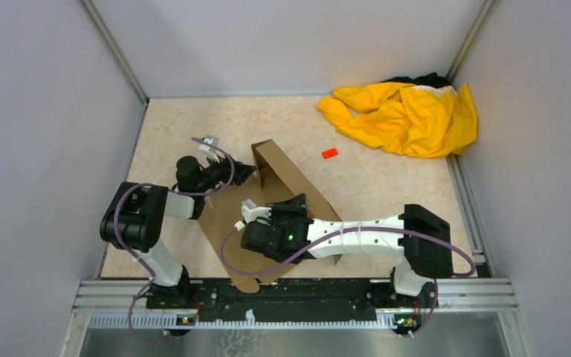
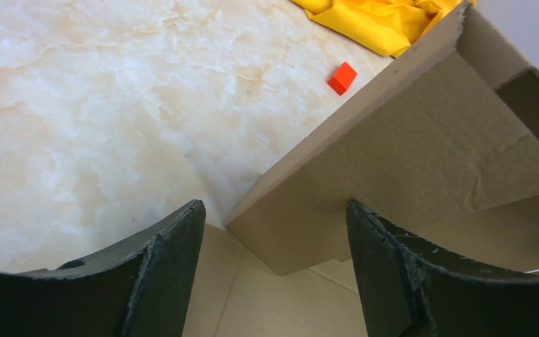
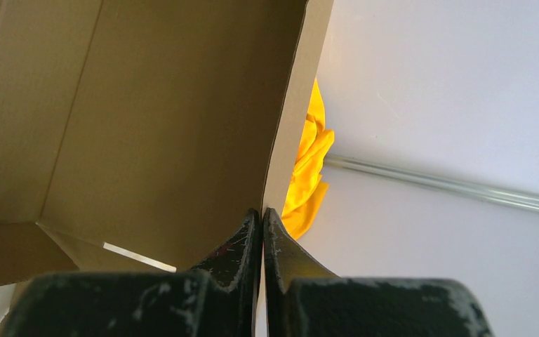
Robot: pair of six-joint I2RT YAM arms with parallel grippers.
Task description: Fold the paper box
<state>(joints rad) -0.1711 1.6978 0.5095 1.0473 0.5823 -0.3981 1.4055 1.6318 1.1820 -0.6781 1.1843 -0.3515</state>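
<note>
Marbled beige table (image 1: 178, 126), walled in pale grey, carries the paper box (image 1: 286, 182) near its middle, just ahead of the two arm bases. It is only partly folded: a flat sheet lies on the surface, and one tall panel stands up from it. The panel's long axis runs from about 11 o'clock down to 5 o'clock in the top view, and its open inner face is turned toward 7 o'clock.

The left gripper (image 2: 275, 205) sits at the panel's 11 o'clock end with its jaws spread wide. They straddle a cardboard corner and grip nothing.

The right gripper (image 3: 262, 214) is closed tight, with its tips meeting right at the panel's edge — whether cardboard is pinched between them I cannot tell.

A tiny red block (image 1: 329, 153) lies at 1 o'clock from the box. Beyond it, a yellow cloth (image 1: 405, 115) is heaped in the far corner at 2 o'clock.
</note>
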